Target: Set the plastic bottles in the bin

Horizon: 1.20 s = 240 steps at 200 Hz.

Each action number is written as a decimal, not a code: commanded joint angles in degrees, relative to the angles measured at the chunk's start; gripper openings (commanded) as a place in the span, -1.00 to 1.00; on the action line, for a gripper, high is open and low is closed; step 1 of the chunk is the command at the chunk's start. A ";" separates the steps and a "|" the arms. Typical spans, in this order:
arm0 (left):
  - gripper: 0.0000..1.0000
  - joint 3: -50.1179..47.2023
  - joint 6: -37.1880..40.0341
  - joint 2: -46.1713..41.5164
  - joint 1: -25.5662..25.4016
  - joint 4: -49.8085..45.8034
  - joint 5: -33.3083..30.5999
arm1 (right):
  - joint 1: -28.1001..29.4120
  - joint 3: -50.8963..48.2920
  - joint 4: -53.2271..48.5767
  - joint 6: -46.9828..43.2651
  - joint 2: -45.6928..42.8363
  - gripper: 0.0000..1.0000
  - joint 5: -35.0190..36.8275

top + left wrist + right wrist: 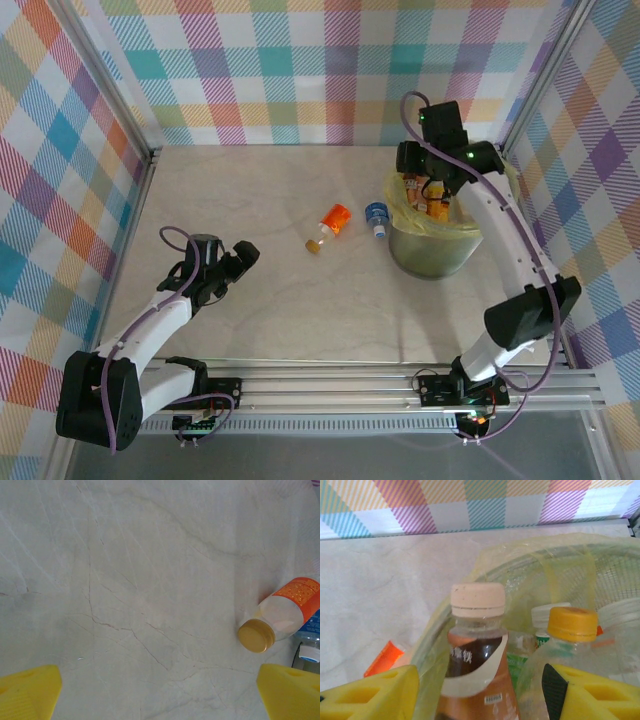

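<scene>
right claw [480, 676] over the bin [428, 262], brown-labelled bottle [476, 645] between its parted jaws
i'd lift straight up, clear of the bag [560, 555]; left claw [160, 690] wide apart too.

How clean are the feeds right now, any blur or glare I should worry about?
Top external: even light, soft shadows, bin sharp. Left wrist: table veins crisp, orange-label bottle slightly soft, near yellow fingers blurred. Right wrist: cream-capped bottle readable, no harsh glare.
</scene>
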 commanded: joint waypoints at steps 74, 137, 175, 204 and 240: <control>1.00 1.68 1.00 -0.23 -1.13 -0.38 -0.65 | -1.52 1.11 -3.88 -1.99 3.91 0.06 11.98; 1.00 1.99 1.05 -0.13 -1.22 -0.91 -0.93 | -1.67 -0.12 -4.81 -2.17 4.11 -0.21 11.74; 1.00 2.08 1.11 -0.11 -1.22 -1.53 -1.24 | -1.67 -2.77 -5.82 -0.14 3.37 -0.42 7.01; 1.00 2.25 1.35 -0.05 -1.22 -1.95 -1.33 | -1.67 -5.40 -6.41 1.35 1.95 -0.38 5.24; 1.00 2.34 1.49 -0.03 -1.22 -2.10 -1.39 | -1.67 -6.74 -7.01 1.84 0.39 -0.28 3.33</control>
